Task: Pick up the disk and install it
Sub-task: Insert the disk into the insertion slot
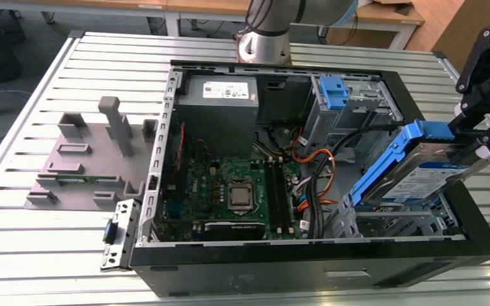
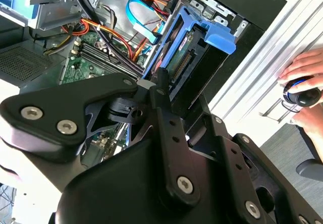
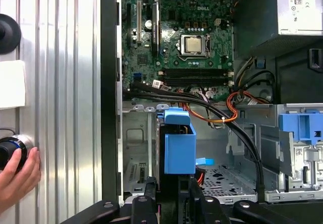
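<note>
Disk (image 1: pixel 415 178) sits in the gripper (image 1: pixel 476 145), whose fingers (image 2: pixel 161 82) are pinched on its near end, one on each side, as both wrist views show. From the fingers it reaches straight ahead, so I judge its long axis to run out from the fingertips toward the cables (image 1: pixel 334 162) and the motherboard (image 1: pixel 228 185) beyond.

In the exterior view the disk is up on edge and tilted, with the fingers at its high end and the far end dipping into the case (image 1: pixel 313 268). The blue tab (image 3: pixel 174 117) of its carrier marks the end nearest the fingers. Its labelled face shows in the exterior view, and its connector side (image 2: pixel 181 62) shows in the second wrist view.

The open metal bay (image 3: pixel 139 153) lies below and just ahead of the fingertips, between them and the cables. The disk hangs over it at a slant and is not seated level. I cannot tell whether its low edge touches the bay's rim.

Off to one side of the fingers, outside the case wall, a person's hand (image 3: pixel 17 176) rests on a knob.
</note>
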Robot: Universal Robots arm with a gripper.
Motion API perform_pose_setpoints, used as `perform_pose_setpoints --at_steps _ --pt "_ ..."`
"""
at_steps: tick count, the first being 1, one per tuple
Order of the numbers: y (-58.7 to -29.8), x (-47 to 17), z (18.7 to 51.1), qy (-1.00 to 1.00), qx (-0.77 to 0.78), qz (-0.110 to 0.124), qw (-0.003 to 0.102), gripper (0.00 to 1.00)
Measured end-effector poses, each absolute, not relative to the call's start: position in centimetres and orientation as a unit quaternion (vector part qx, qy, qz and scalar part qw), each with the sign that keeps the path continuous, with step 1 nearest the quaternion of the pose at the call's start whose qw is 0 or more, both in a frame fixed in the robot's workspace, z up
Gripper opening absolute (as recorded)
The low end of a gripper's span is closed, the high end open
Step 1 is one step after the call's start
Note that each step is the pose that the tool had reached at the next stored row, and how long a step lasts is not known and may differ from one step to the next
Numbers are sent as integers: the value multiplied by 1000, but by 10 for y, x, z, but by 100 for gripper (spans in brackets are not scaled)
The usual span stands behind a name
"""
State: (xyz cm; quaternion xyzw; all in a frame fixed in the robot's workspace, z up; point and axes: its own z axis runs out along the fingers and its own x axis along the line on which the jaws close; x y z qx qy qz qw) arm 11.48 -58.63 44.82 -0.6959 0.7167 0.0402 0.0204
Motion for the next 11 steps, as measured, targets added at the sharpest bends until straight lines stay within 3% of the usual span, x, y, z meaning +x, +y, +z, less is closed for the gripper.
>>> perform_pose_setpoints --at_steps 11 --pt "-586 114 431 717 -696 39 21 35"
